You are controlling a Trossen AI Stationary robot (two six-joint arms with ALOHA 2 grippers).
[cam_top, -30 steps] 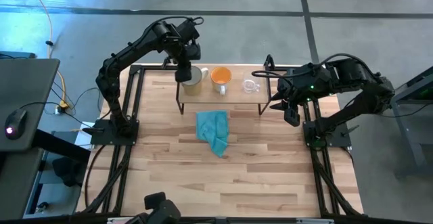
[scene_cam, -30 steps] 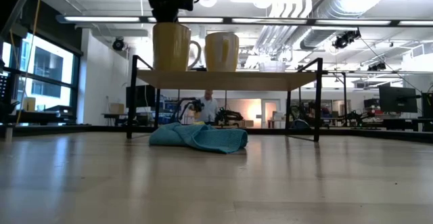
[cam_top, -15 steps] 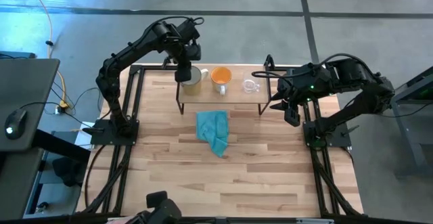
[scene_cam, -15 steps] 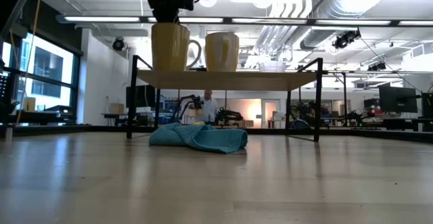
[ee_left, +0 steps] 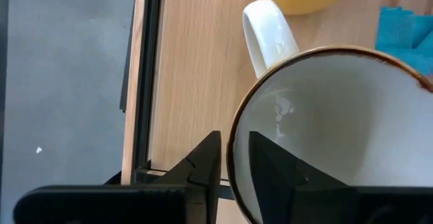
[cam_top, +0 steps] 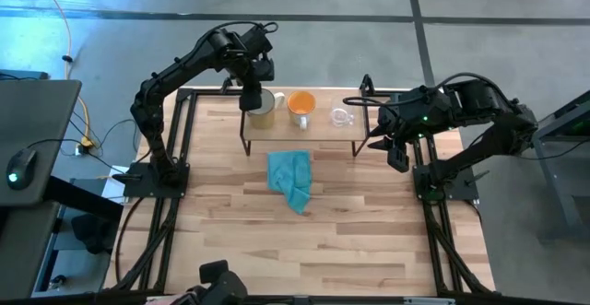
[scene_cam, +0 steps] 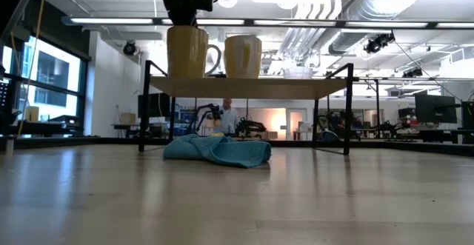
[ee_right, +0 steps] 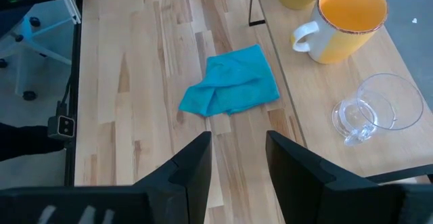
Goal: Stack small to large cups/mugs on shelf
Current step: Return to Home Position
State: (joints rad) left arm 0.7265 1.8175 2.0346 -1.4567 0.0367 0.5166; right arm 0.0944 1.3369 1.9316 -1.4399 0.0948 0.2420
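The pale cream mug stands on the left end of the shelf, its handle pointing at the orange mug in the middle. The small clear glass cup sits toward the shelf's right end. All three rest on their bases, side by side. My left gripper comes down on the cream mug's rim and is slightly open around it. My right gripper is open and hovers off the shelf's right end, touching nothing. My left gripper is at the cream mug's rim on the side away from the orange mug, about a quarter turn from the handle. One finger is inside the mug and one outside, coming from above and pointing down. The mug stands upright with its base on the shelf.
A crumpled teal cloth lies on the wooden table just in front of the shelf, partly under its near edge in the low view. The shelf's black legs stand at its corners. A person shows far back in the room.
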